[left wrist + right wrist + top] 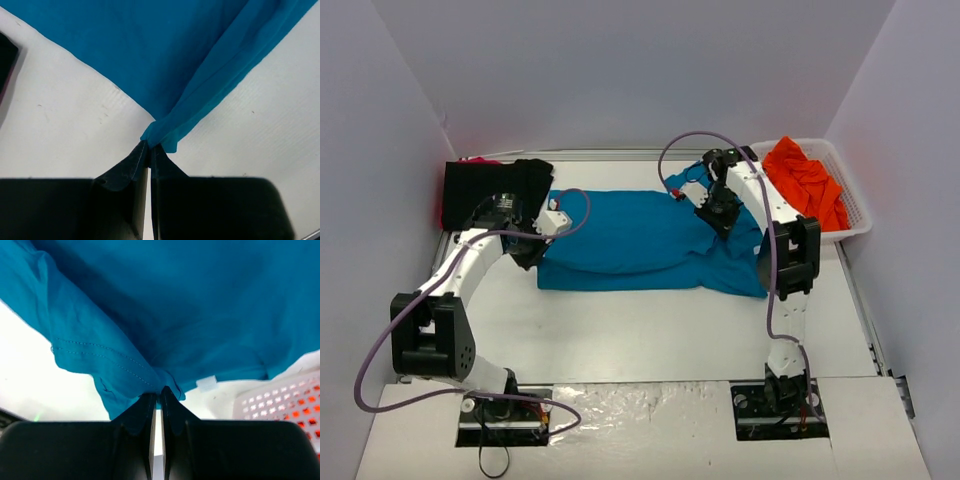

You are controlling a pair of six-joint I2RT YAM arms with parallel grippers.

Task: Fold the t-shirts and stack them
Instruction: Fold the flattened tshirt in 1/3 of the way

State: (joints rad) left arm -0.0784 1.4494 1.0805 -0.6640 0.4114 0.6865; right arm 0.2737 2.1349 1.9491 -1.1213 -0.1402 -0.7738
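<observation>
Left arm (470, 258) and right arm (761, 196): white links, chunky black joint blocks. A purple cable (705, 134) loops along each. Fingers (127, 167) are matte black, tapering to thin tips.

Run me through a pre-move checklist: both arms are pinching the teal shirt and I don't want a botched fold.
1. Left pincer shut on the teal shirt at its edge: ok.
2. Right pincer shut on its hem: ok.
3. Cloth smooth: not ok, it is bunched near the right pincer.
4. Orange shirt out of the way in the basket: ok.
5. Teal shirt apart from the black shirt: cannot tell, the left arm hides the gap.
</observation>
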